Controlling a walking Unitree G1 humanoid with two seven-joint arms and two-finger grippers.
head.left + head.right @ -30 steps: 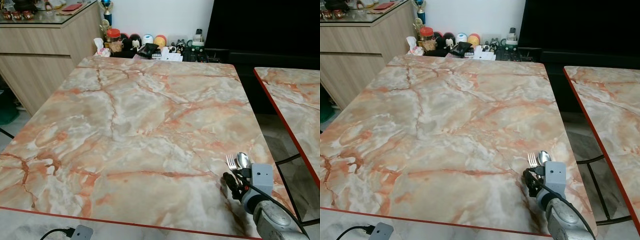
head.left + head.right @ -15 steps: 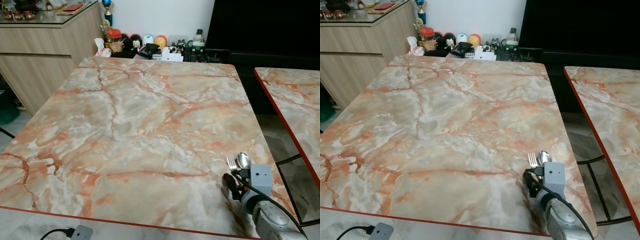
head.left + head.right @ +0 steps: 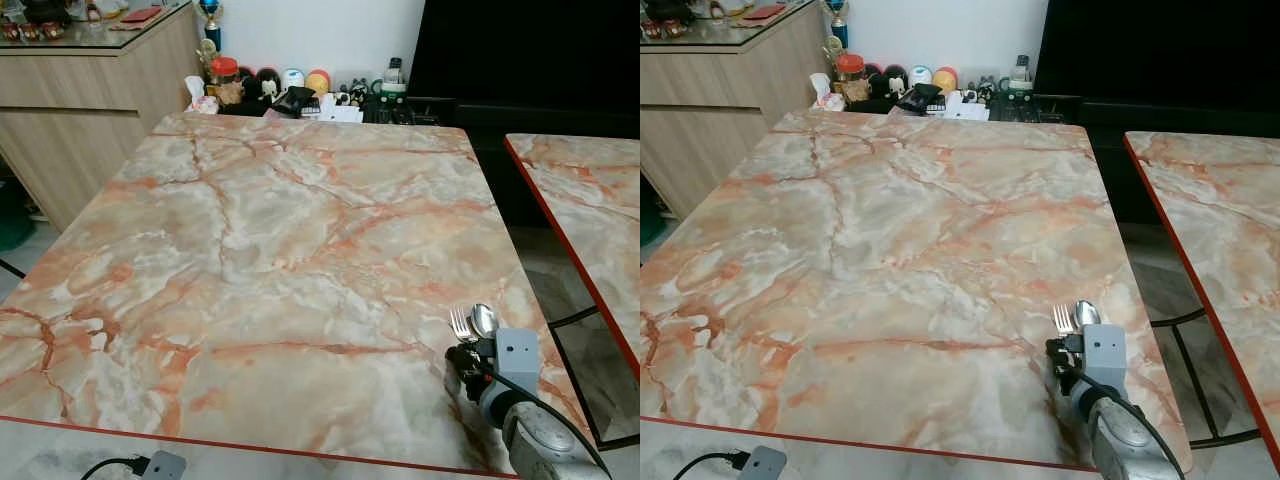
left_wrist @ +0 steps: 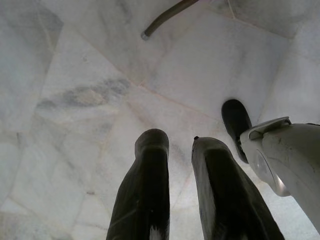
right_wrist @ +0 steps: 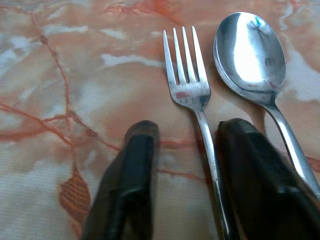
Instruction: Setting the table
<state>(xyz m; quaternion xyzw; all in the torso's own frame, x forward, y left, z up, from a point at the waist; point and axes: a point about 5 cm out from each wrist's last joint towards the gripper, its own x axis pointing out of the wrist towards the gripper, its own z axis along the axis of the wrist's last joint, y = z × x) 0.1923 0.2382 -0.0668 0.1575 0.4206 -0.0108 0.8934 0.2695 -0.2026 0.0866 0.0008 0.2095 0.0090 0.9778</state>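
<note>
Fork [image 5: 192,95] & spoon [image 5: 250,55] at right hand [image 5: 187,150] fingertips.

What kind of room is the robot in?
Probably a home dining room. There's a big marble-pattern table with a fork and spoon lying on it, and a wooden sideboard by the wall.

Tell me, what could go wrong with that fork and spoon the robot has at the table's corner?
The fork and spoon lie close to the marble table's near right corner, so a nudge could send them over the edge. The right gripper is open with the fork's handle between its fingers and the spoon's handle beside one finger; pulling back carelessly might drag either piece out of line.
</note>
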